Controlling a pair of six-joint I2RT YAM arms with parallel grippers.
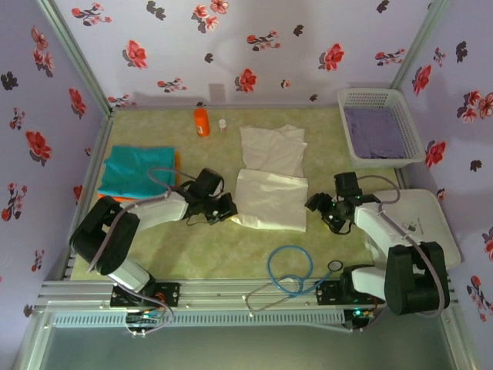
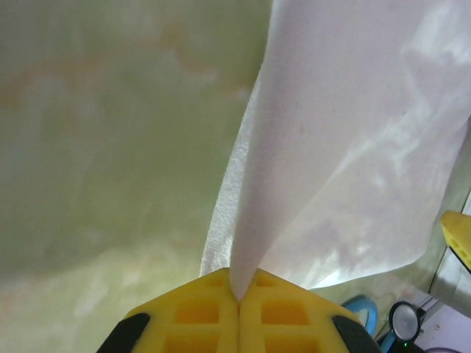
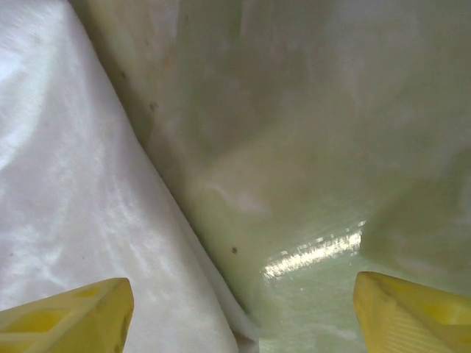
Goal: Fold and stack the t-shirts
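We've got the left pincer (image 2: 239,293) pinched shut on the left edge of the white tee (image 1: 269,193), mid bench (image 1: 231,254). The right pincer (image 3: 243,316) hangs wide open by its right edge, holding nothing. The teal tee (image 1: 137,171) sits folded far left.

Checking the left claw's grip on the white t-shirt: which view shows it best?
Left wrist view: the left claw grips the white t-shirt by its edge. Top view shows them meeting, too small to judge. Right wrist view: its cloth.

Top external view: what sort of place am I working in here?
Probably a staged robot test booth, not a home: floral-print walls on aluminium framing, a green tabletop, and laundry props such as the white basket and white t-shirt.
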